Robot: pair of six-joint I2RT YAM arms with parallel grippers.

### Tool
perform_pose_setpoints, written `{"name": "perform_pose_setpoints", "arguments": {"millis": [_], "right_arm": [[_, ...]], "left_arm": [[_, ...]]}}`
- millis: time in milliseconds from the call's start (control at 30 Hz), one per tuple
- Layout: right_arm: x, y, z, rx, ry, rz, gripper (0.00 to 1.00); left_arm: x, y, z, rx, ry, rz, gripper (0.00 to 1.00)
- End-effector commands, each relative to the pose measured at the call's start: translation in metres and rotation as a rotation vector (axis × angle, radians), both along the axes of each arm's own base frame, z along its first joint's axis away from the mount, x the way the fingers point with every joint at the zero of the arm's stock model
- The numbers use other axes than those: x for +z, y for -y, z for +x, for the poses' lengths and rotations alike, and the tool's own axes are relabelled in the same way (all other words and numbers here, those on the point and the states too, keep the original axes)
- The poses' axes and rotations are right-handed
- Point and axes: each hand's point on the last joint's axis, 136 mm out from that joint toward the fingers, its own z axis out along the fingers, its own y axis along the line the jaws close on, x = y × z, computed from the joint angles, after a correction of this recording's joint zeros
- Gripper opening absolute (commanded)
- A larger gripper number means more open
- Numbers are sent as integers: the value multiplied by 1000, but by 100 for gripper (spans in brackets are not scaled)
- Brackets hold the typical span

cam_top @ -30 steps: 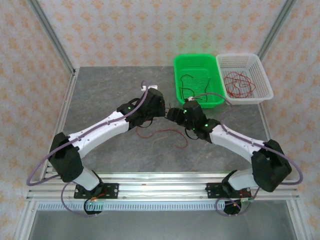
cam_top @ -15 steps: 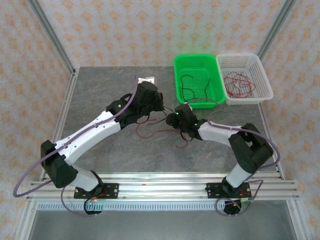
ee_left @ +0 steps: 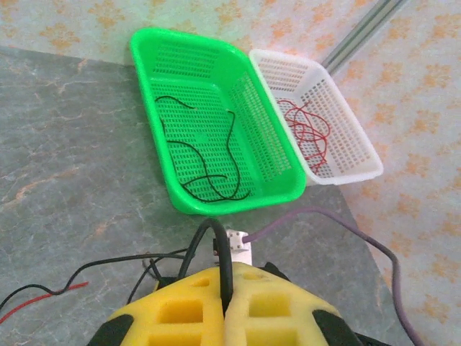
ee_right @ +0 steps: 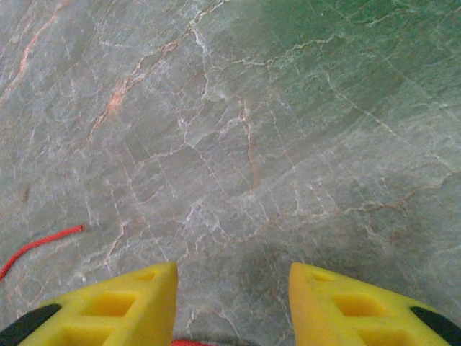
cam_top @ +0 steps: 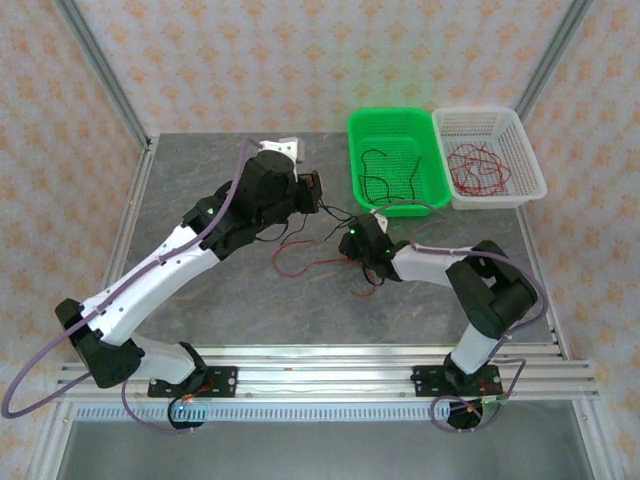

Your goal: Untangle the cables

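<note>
1. loose cables, unsorted: a red cable (cam_top: pixel 312 267) lies curled on the table (cam_top: pixel 180 170) between the two arms. a black cable (cam_top: pixel 335 213) runs taut-looking from one gripper toward the other, above the red one.
2. point of tangle: the two strands cross near the right arm's wrist. whether they are knotted or only overlapping is too fine to tell.
3. left gripper (ee_left: pixel 225 277): fingers pressed together, clamped on the black cable, which rises out from between the yellow pads. held raised, just left of the green basket (cam_top: pixel 353 150).
4. right gripper (ee_right: pixel 232 268): fingers apart, bare table between them, low over the red cable. a red end lies to its left in the wrist view, and nothing is visibly gripped.
5. sorted stock, black: a few black strands (ee_left: pixel 209 166) lie inside the green basket.
6. sorted stock, red: several red strands (ee_left: pixel 306 133) lie inside the white basket (cam_top: pixel 495 200), just beside the green one.
7. progress, as judged: most strands seem separated by colour and binned. one red and one black remain on the table, to be parted and dropped in their baskets.
</note>
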Motion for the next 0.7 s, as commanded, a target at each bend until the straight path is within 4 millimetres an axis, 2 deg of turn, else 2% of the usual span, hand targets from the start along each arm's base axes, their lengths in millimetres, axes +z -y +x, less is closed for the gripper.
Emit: {"name": "perform_pose_setpoints", "arguments": {"millis": [0,133,200,267,300,367,500,667], "right_arm": [[36,0,-10,84,81,16,46],[95,-5,-31,230,187,64,51],[129,-5,-39,279,256,85,53],[152,-5,-43,314,298,91,54],[175,-4,-45,319,346,110,54],[196,-2,-43,316,378,122,55],[226,-8,-27,293,396,186,55],[212,-27,11,231,311,229,54]], "left_arm": [[-11,-8,-15,-21,-37,44,0],[-26,-11,-16,-17,-62,74,0],[-29,-5,-17,-44,-68,66,0],[-30,4,-17,-83,-66,56,0],[-29,7,-17,-99,-61,53,0],[-30,12,-15,-123,-55,58,0],[-32,22,-12,-164,-46,67,0],[-29,39,-13,-229,-29,40,0]]}}
